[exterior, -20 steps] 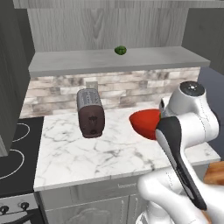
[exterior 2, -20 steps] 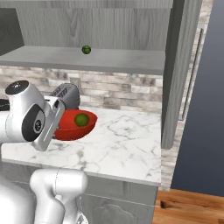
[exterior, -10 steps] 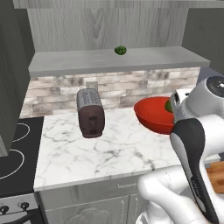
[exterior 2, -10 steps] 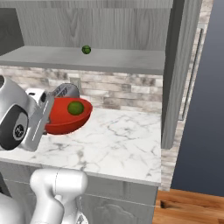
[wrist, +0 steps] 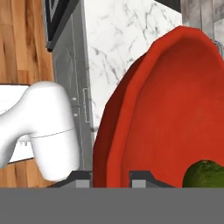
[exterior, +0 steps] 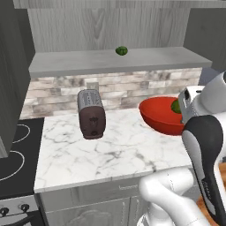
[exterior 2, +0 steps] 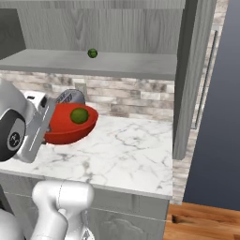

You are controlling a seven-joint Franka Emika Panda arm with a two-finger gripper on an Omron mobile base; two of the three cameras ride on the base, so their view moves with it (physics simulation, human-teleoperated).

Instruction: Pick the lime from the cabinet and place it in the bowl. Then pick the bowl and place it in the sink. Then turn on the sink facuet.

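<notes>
the red bowl (exterior: pixel 160 116) sits at the right middle of the left base view, lifted clear of the white marble counter (exterior: pixel 110 152) and tilted, with a green fruit (exterior 2: pixel 79 115) lying inside it near the rim. in the hand view the gripper (wrist: pixel 111 178) is at the bottom centre, its two dark fingertips (wrist: pixel 82 180) standing one on each side of the bowl's rim and pinching it. the toaster (exterior: pixel 91 113) stands on the counter left of the bowl, well apart from it. a second small green fruit (exterior: pixel 121 50) rests on the grey shelf (exterior: pixel 132 59) of the cabinet, at the upper centre of the left base view. a black stove (exterior: pixel 15 150) fills the lower left corner
</notes>
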